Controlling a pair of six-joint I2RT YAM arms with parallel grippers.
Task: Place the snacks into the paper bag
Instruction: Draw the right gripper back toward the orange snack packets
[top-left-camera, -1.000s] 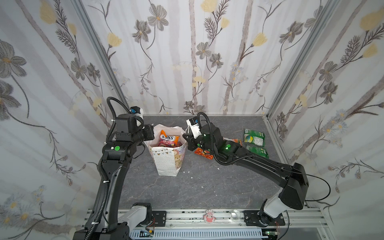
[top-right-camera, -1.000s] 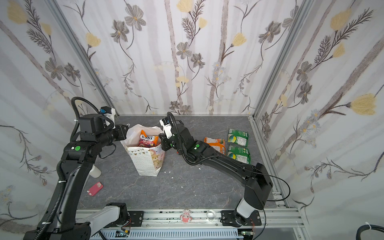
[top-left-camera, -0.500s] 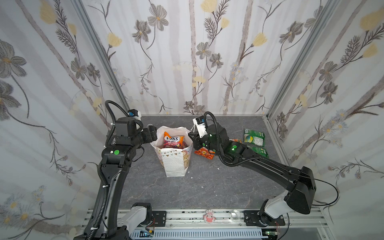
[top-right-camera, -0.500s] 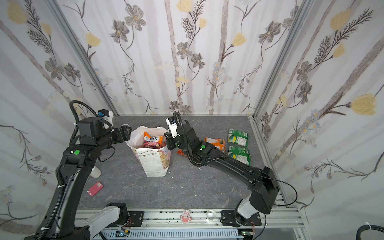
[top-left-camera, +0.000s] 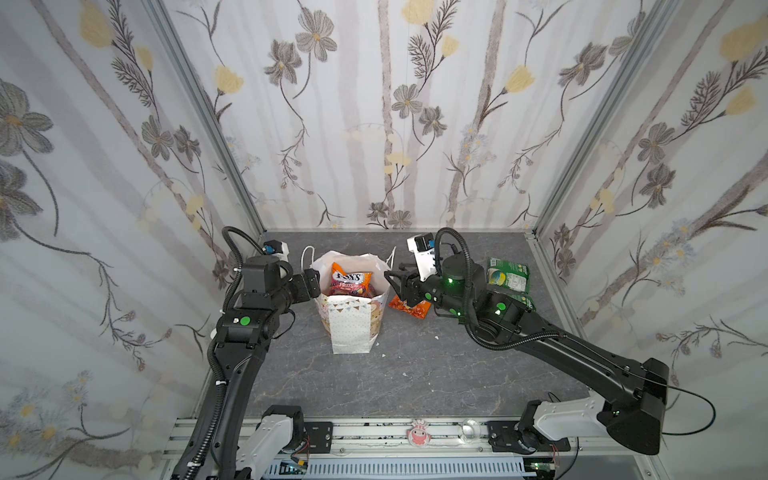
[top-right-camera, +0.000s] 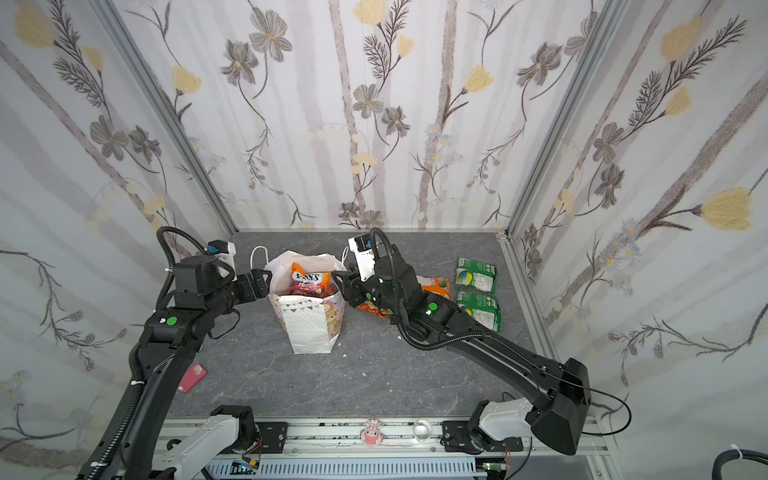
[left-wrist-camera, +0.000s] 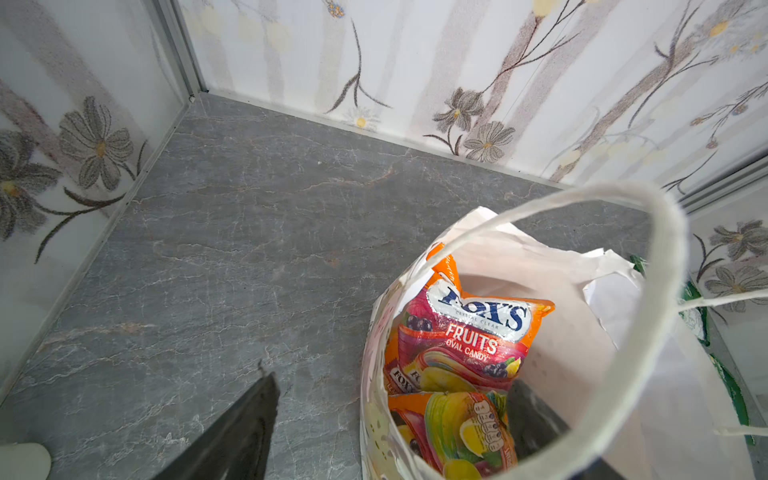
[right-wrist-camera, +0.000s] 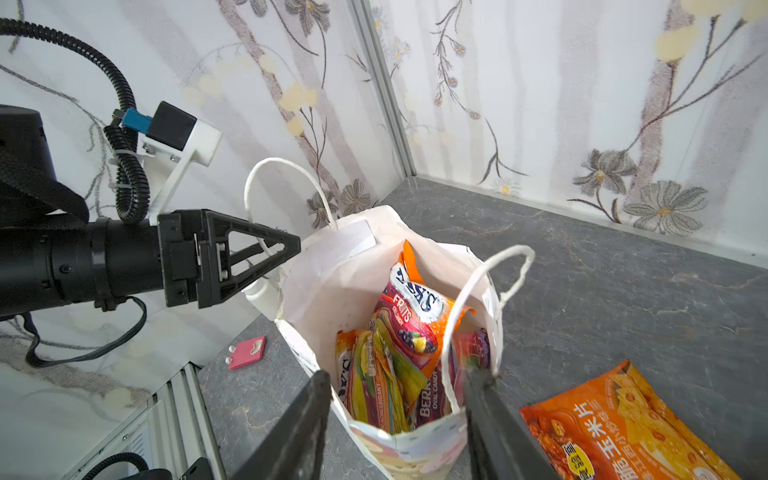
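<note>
Both pairs of jaws are being opened off the paper bag (top-left-camera: 351, 328), which was being pinched at its rim a second ago. It is now being left standing upright on the counter (top-left-camera: 374, 386), shifted slightly toward the right gripper (top-left-camera: 395, 282). The left gripper (top-left-camera: 311, 284) is being held with its jaws wide, one jaw inside the bag's mouth and one outside, so the side wall is lying loose between them. The right gripper's jaws are being held partly spread, straddling the opposite rim and a cord handle (right-wrist-camera: 469, 291) without clamping either.

Between the two sets of jaws, the FOX'S candy bag (top-left-camera: 350, 282) is being carried upright inside the bag, among other colourful packets (right-wrist-camera: 374, 386). An orange packet (right-wrist-camera: 623, 428) is lying flat on the counter just beside the right jaws. Two green packets (top-right-camera: 476, 275) are lying further behind those jaws, well apart from the bag.

The orange packet is being judged the likely next pick. It is expected to handle as light, glossy, slippery film that crinkles, with brittle contents. A hold on a sealed end or corner is therefore being favoured over a squeeze across the middle. The thin paper bag is being judged easy to tip or tear, so its rim may need steadying.
</note>
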